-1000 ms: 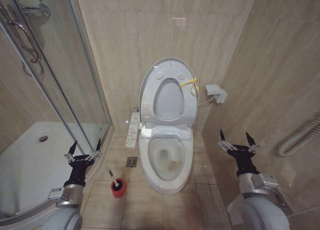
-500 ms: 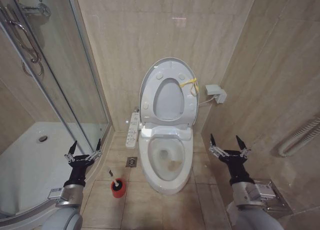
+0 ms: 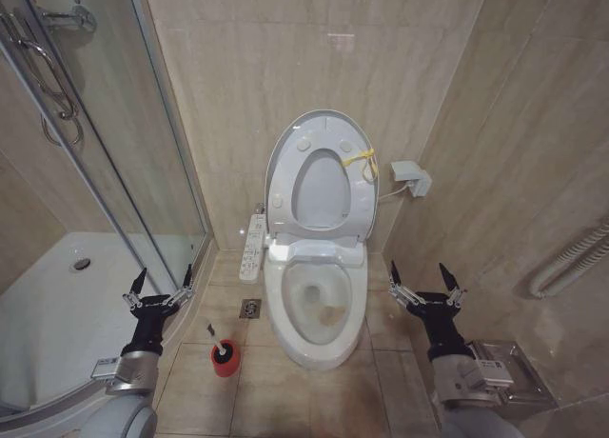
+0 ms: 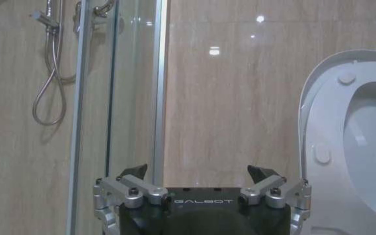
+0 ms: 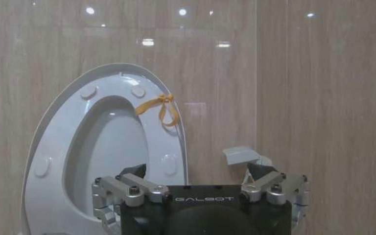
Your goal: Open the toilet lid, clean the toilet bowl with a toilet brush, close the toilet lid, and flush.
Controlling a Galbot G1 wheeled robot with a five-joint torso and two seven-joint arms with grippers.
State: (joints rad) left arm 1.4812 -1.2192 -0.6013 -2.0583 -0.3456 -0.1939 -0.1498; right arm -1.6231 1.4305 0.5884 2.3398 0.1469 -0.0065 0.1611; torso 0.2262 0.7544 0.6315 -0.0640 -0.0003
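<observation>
The toilet lid stands raised against the back wall with the ring seat in front of it and a yellow tie on its edge; the lid and tie also show in the right wrist view. Below it the toilet bowl lies uncovered. The toilet brush stands in its red cup on the floor, left of the bowl. My left gripper hangs open near the shower door, left of the brush. My right gripper is open just right of the bowl, holding nothing.
A white button panel sticks out on the bowl's left side. The glass shower door and white shower tray fill the left. A floor drain lies beside the bowl. A small white box hangs on the right wall.
My right gripper has moved left toward the bowl, still open. The left arm, lid and brush have not moved.
</observation>
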